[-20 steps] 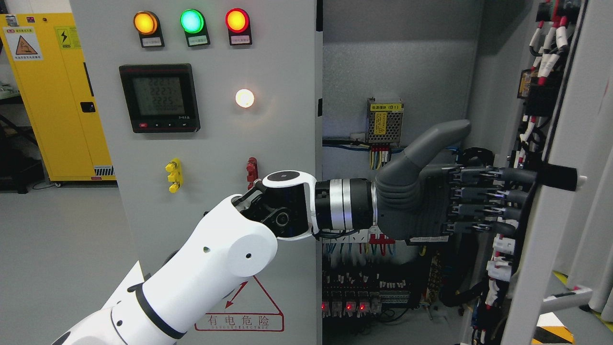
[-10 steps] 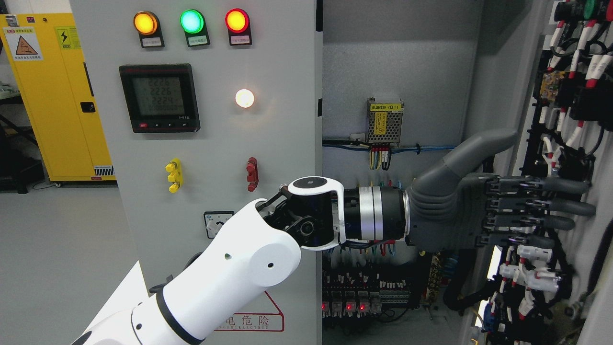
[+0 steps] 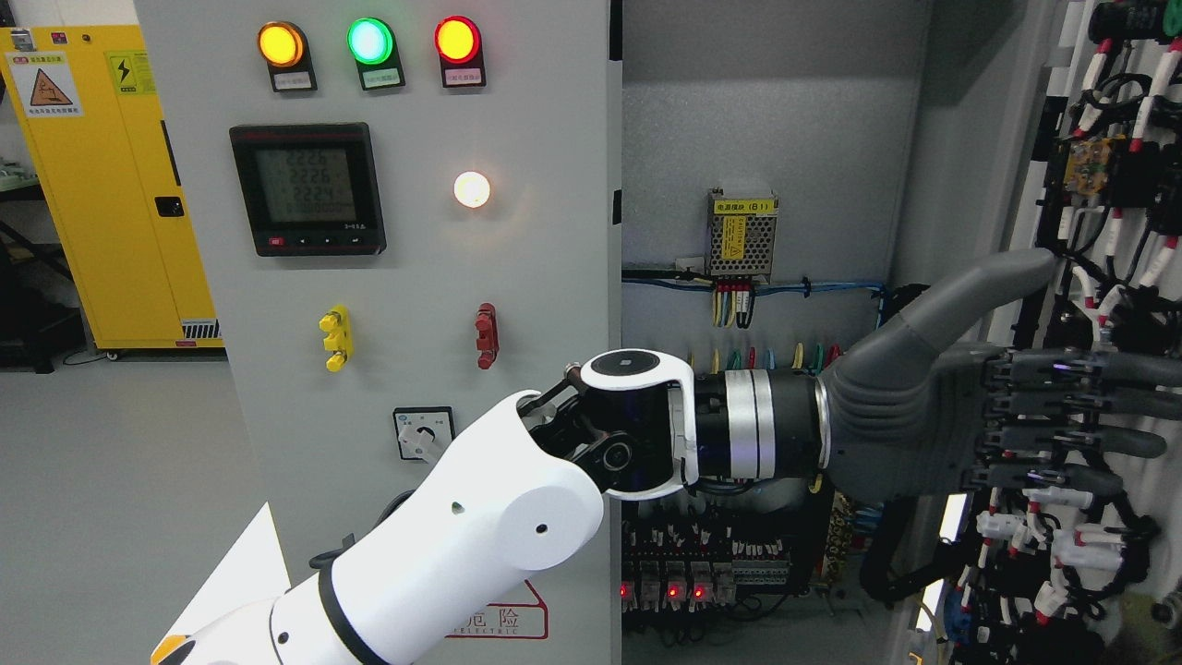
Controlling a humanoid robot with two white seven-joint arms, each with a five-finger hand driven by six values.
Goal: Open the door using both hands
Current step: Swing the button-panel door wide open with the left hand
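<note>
My left arm (image 3: 443,545) reaches in from the lower left across the cabinet front, and its left hand (image 3: 979,416) now lies flat, fingers (image 3: 1099,406) extended and holding nothing, against the wired inner face of the right door (image 3: 1108,231). That door has swung further out than a second ago, when its edge and black handle faced me, so I judge the opening nearly done. Behind, the power supply (image 3: 741,233) and wiring stand more exposed; the right hand is absent.
</note>
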